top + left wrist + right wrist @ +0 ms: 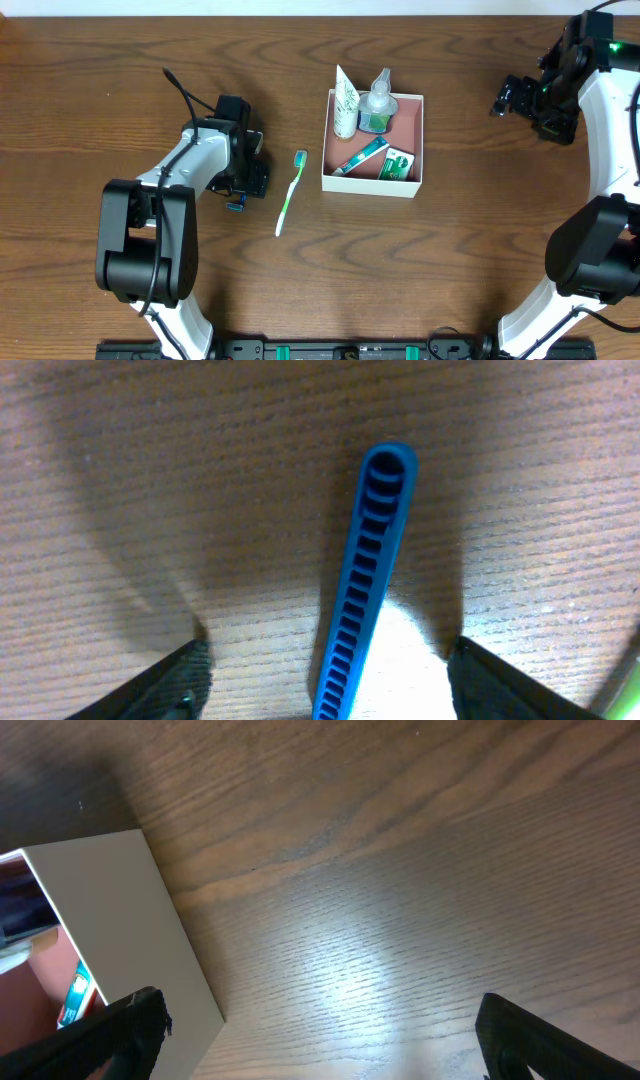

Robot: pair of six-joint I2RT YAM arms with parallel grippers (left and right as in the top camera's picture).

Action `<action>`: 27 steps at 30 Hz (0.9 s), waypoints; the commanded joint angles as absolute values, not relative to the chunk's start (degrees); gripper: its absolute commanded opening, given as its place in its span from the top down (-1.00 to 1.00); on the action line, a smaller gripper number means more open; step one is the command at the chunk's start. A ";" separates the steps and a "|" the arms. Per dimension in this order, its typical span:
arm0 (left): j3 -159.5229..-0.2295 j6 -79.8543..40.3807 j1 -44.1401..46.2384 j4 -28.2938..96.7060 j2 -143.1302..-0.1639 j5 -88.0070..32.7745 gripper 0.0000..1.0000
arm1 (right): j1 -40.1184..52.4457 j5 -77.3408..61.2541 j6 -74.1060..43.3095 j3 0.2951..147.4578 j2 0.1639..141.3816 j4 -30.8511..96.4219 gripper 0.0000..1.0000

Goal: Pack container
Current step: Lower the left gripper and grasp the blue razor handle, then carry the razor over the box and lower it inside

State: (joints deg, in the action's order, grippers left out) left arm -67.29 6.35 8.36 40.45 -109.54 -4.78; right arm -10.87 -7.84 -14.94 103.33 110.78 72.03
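Blue ribbed handle [365, 590], maybe a razor: my left gripper [335, 680] straddles it, spread, not yet grasping. Right gripper [320, 1030] gapes empty. Next I clench, then open again.

Container [120, 920] corner beside spread pincer [320, 1020]

Table [450, 270]: dark brown wood, wavy grain running side to side, with a soft bright glare patch on it in both wrist views. Black rail [330, 350] runs along the near edge and carries small green fittings [283, 352]. Pale strip [300, 6] shows beyond the far edge.
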 commanded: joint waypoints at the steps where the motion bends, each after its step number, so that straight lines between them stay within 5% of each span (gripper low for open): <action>1: -66.85 7.27 8.21 40.36 -110.28 -5.61 -0.44 | -11.20 -7.49 -15.64 103.63 111.00 72.01 -0.98; 14: -66.87 5.61 8.21 38.11 -110.28 -5.61 0.57 | -11.20 -7.49 -15.64 103.63 111.00 72.01 -0.99; 20: -67.02 5.26 8.21 37.85 -110.04 -5.61 0.86 | -11.20 -7.49 -15.64 103.63 111.00 72.01 -0.98; 27: -69.65 2.20 8.21 39.70 -106.41 -5.67 0.88 | -11.20 -7.49 -15.64 103.63 111.00 72.01 -0.98</action>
State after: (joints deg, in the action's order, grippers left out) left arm -67.24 4.25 8.36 38.87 -109.06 -5.63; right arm -10.87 -7.86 -14.94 103.33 110.78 72.03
